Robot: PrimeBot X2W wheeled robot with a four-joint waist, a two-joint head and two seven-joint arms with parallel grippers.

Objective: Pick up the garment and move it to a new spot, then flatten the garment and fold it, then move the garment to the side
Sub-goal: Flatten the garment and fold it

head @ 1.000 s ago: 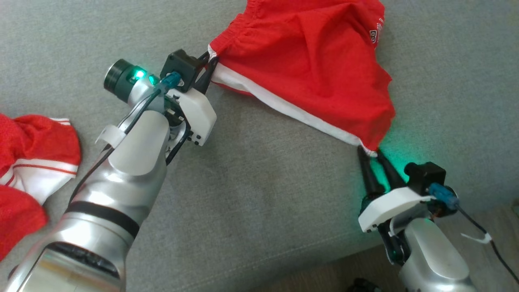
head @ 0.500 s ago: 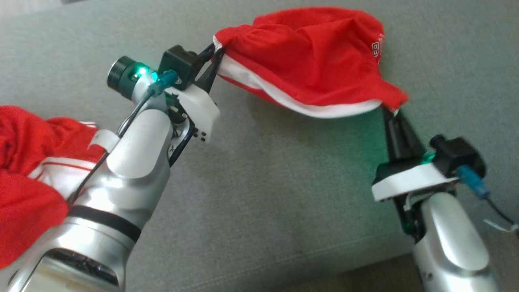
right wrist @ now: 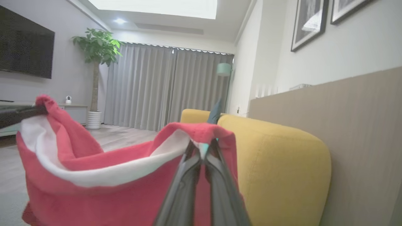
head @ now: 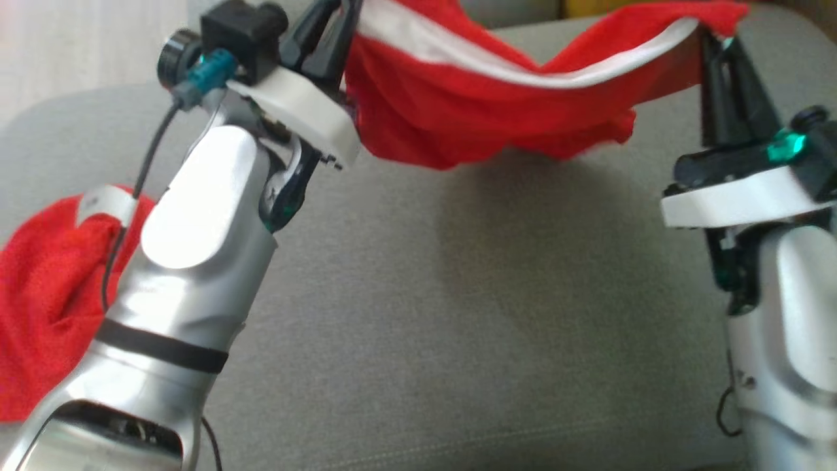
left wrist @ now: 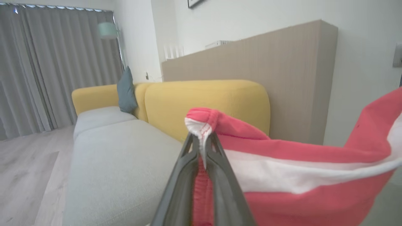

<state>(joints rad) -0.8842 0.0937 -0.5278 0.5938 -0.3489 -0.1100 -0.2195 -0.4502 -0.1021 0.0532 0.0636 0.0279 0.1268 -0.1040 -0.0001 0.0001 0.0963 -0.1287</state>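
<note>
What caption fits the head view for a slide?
Left gripper and right gripper hold the red garment aloft over the grey cushion.

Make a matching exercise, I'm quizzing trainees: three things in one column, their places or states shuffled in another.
1. red garment with white band
2. crumpled red cloth heap
3. yellow padded sofa backrest

a. stands behind the grey fabric sofa seat
b. hangs between the left pincer and right pincer, both shut on it
c. lies on the seat beside the left arm

Pairs: 1-b, 2-c, 3-a.
</note>
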